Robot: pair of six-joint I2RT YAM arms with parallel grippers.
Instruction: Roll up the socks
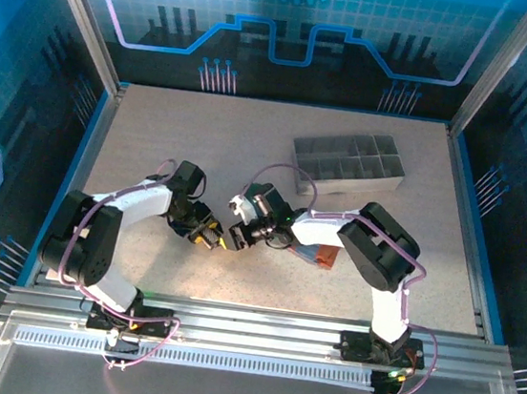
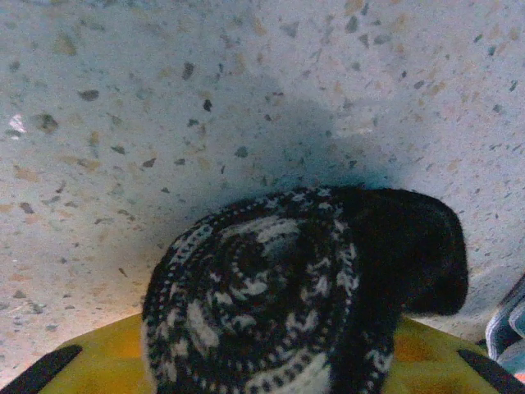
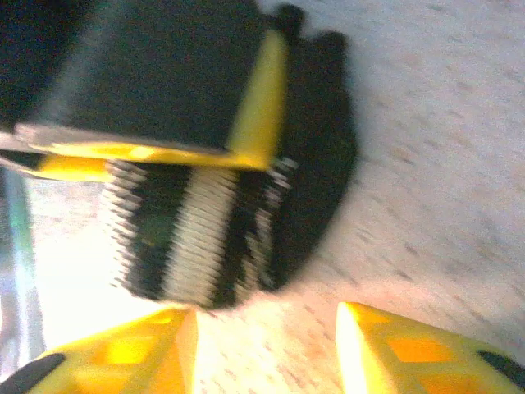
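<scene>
While the left gripper (image 1: 210,237) is down at the table (image 1: 184,139), the black sock (image 2: 262,287), wound into a tight spiral roll with thin white stripes, sits right between its yellow fingers (image 2: 98,365) and covers their inner edges; the sock's loose black end bulges out to one side of the roll and rests on the speckled surface; whether those fingers squeeze the roll or merely flank it cannot be told. Facing it nearly tip to tip, the right gripper (image 3: 264,310) has its jaws partly apart with bare table between them and grips nothing; the roll lies just ahead of its fingertips, and the blurred wrist view does not show whether they touch it. Behind the right gripper, beside its wrist and partly under that arm, lies the blue-grey striped sock (image 1: 307,253), flat on the table, its orange-red toe at the end farther from the gripper. Well beyond the right arm, apart from both grippers, stands a grey divided tray (image 1: 342,180).
</scene>
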